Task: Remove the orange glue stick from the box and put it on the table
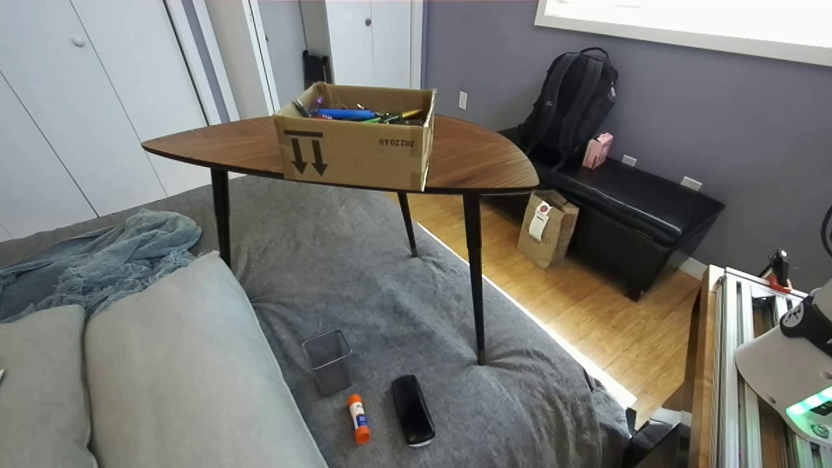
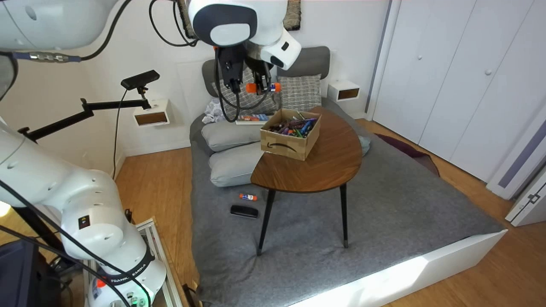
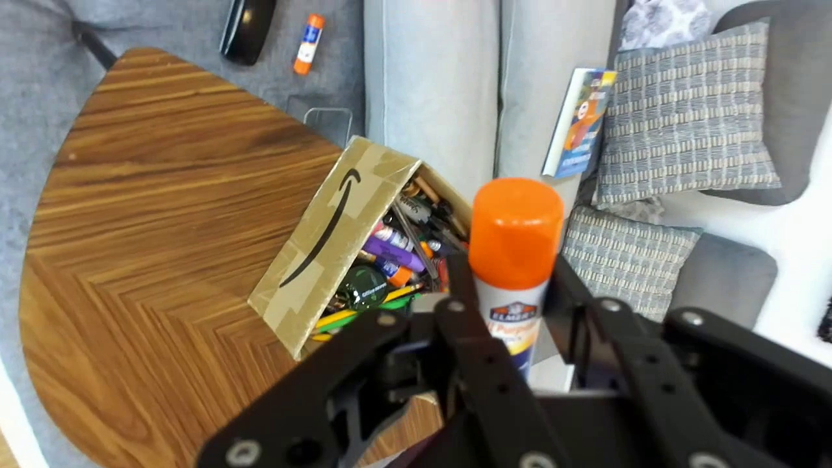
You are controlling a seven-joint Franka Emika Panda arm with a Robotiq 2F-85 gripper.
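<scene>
Orange glue stick (image 3: pixel 517 234) hung in the air, outside the box (image 2: pixel 273 140) and off the table (image 2: pixel 337 166). The gripper (image 3: pixel 513 286) was clamped on it, one dark finger against each side, and in the wrist view the orange cap stood out past the fingertips, with the name Elmer's legible on the pale band below. In an exterior view the stick (image 2: pixel 252 88) lay roughly level, an orange end showing on either side of the gripper, higher than the box; whether it was directly over the box could not be told. The box rested on the brown tabletop near its rim, uncovered at the top and crowded with small items, among them pencils (image 3: pixel 335 318) and a purple marker (image 3: pixel 391 252). Thin dark legs (image 2: pixel 265 221) held the table up on a grey bed (image 2: pixel 405 204). On the bedding a similar glue stick (image 2: pixel 248 197) lay just beside a black case (image 2: pixel 244 211), and a see-through cup (image 1: pixel 328 368) stood near both. Two pale cushions (image 1: pixel 185 364) lay alongside, and a colourful book (image 3: pixel 580 123) rested on or just by one of them.
</scene>
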